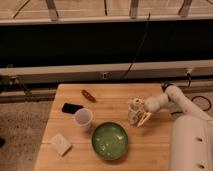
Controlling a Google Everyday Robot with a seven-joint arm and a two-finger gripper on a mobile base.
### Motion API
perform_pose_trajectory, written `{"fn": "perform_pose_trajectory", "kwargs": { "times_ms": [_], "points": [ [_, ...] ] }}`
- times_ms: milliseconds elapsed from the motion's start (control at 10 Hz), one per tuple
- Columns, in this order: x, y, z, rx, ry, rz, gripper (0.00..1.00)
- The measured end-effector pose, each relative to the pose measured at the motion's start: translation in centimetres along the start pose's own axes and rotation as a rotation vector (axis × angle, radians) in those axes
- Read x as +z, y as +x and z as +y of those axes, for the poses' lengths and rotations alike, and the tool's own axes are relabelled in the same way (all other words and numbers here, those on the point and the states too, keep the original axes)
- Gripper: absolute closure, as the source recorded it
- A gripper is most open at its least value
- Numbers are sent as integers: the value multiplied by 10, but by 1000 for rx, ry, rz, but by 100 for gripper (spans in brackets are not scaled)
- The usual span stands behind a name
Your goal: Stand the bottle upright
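The small whitish-cream bottle (133, 111) stands roughly upright on the wooden table (107, 102), right of centre. My gripper (143, 118) is at the end of the white arm that reaches in from the right. It sits just to the right of the bottle and slightly below it, very close to its lower part. I cannot tell whether it touches the bottle.
A green bowl (109, 141) lies in front of the bottle. A white paper cup (83, 119) stands left of the bowl. A black phone (72, 107), a small reddish-brown object (88, 95) and a pale sponge (61, 143) are on the left. My white base (192, 145) is at the right edge.
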Motion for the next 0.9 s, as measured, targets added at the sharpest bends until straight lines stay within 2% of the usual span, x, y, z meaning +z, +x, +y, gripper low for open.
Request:
{"fn": "perform_pose_trajectory", "kwargs": {
  "times_ms": [300, 600, 800, 900],
  "points": [
    [-2, 12, 2, 43, 29, 13, 20],
    [-8, 27, 6, 106, 83, 11, 20],
    [-15, 35, 8, 154, 143, 4, 20],
    [-22, 41, 11, 190, 207, 1, 20]
  ]
}}
